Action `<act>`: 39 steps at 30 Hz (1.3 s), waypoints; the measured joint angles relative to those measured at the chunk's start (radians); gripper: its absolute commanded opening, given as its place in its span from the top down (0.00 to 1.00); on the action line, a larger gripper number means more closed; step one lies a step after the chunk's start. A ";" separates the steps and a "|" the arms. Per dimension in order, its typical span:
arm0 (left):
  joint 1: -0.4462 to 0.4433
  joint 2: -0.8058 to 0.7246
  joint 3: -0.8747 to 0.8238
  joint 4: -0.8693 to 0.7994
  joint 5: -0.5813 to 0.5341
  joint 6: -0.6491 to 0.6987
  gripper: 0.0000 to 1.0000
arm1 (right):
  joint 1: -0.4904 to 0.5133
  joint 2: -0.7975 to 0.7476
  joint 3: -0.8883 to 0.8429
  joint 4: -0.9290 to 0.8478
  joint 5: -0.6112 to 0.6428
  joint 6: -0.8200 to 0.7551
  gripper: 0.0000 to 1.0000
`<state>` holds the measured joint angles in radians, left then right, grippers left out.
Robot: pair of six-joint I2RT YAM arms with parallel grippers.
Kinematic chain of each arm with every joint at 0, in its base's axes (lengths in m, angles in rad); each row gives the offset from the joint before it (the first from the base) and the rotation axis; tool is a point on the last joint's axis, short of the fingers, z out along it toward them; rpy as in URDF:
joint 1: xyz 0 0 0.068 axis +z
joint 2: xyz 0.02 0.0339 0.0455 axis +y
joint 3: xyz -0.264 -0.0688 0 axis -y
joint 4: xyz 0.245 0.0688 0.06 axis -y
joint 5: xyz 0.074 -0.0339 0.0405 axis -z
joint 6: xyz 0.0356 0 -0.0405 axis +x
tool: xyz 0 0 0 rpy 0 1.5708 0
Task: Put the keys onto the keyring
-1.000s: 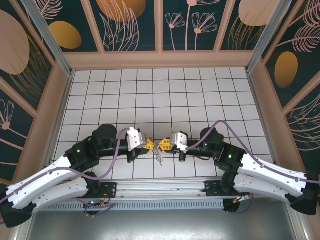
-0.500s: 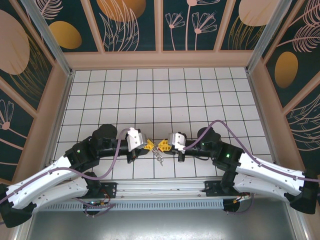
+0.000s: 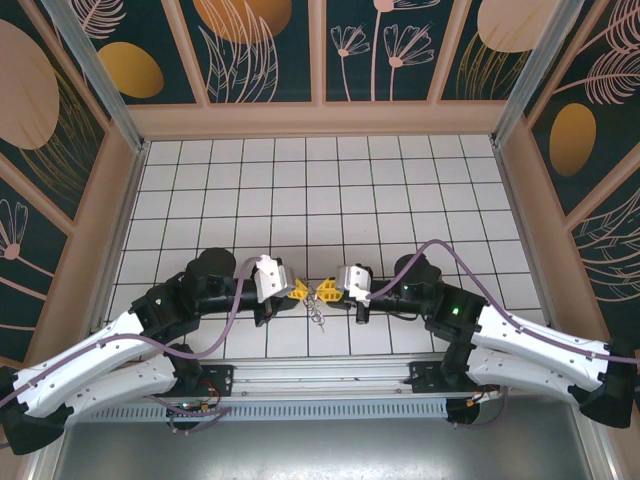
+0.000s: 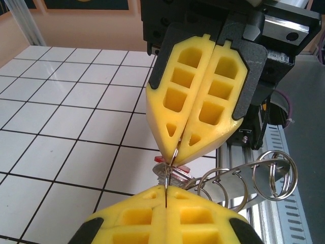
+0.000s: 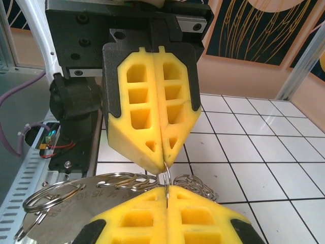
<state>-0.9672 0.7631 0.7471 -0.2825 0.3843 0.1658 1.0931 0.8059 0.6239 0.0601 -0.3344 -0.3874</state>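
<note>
The keyring (image 4: 223,175) is shiny metal, the key (image 4: 179,174) head red plastic.

Probably a lab test cell: gridded table (image 3: 320,190), patterned walls (image 3: 265,50).

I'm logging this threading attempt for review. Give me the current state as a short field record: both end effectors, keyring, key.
left end effector: shut, pinching the keyring's thin wire
right end effector: shut on the same wire, tip to tip with the left one
keyring: wire runs between the two tips
spare rings: hang off the keyring beside the tips
key: red head shows just behind the wire; cannot tell if it is threaded
table: white tiles with a dark grid
</note>
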 measured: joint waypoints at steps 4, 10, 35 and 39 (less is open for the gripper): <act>0.000 0.002 0.000 -0.003 -0.002 0.000 1.00 | 0.000 0.007 0.006 -0.005 0.000 0.000 1.00; 0.000 0.004 0.000 -0.011 -0.006 0.000 1.00 | 0.001 0.028 0.021 -0.016 -0.003 -0.008 1.00; 0.002 0.003 0.000 -0.037 -0.019 0.000 1.00 | 0.022 0.075 0.057 -0.042 0.009 -0.053 1.00; 0.004 0.003 0.000 -0.037 -0.025 0.000 1.00 | 0.023 0.082 0.061 -0.043 0.013 -0.057 1.00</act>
<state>-0.9630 0.7666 0.7471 -0.3191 0.3595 0.1658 1.1156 0.8875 0.6853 0.0174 -0.3214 -0.4446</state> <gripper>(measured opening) 0.063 0.046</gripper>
